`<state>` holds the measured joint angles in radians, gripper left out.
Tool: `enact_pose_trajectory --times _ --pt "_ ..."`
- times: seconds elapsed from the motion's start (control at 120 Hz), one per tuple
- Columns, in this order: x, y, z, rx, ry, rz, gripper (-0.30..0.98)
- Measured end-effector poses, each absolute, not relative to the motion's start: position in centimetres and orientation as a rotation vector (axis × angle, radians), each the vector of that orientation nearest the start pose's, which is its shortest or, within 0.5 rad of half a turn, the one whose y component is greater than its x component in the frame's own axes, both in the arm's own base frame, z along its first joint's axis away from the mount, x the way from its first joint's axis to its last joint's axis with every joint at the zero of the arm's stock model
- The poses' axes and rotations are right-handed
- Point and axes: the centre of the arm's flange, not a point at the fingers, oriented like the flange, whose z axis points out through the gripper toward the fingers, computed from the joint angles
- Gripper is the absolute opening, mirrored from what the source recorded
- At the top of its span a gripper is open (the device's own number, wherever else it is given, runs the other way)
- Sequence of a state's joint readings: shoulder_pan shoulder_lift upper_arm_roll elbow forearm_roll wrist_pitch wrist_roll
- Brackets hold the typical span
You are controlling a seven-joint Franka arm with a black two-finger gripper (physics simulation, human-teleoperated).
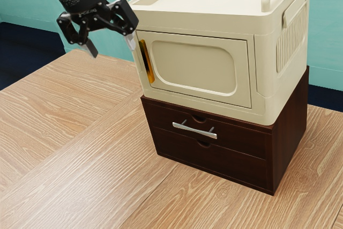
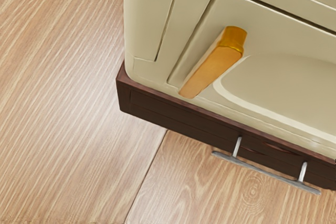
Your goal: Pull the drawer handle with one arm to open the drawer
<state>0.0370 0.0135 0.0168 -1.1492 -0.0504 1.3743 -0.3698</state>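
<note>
My gripper (image 1: pixel 111 50) hangs in the air at the exterior view's upper left, its two fingers spread apart with nothing between them. It is higher than the drawer handle (image 1: pixel 194 130), a silver bar on the front of the dark brown drawer unit (image 1: pixel 225 160). The drawer fronts look flush with the unit. In the wrist view the silver handle (image 2: pixel 265 172) stands out from the dark drawer unit (image 2: pixel 178 121), clear of any finger.
A cream cabinet (image 1: pixel 193 68) with top rails sits on the drawer unit, its door closed. The orange door handle (image 1: pixel 146 61) is close to my gripper; the wrist view shows this orange handle (image 2: pixel 212 69) too. A wooden table (image 1: pixel 80 148) lies beneath everything.
</note>
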Motion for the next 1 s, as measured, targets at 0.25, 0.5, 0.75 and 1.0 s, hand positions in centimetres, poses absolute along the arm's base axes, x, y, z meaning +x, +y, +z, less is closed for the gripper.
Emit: enact_pose_trajectory --times 0.25,0.5,0.75,1.0 --pt "53.5 0.2 77.2 -3.024 -1.213 -0.283 0.69" --pt "54.1 -2.4 67.8 -2.893 -1.557 -0.182 0.69" --pt "53.0 -4.4 64.1 -2.822 -1.815 -0.272 0.69" --pt "53.6 -7.0 60.8 -2.765 -1.953 -0.285 0.67"
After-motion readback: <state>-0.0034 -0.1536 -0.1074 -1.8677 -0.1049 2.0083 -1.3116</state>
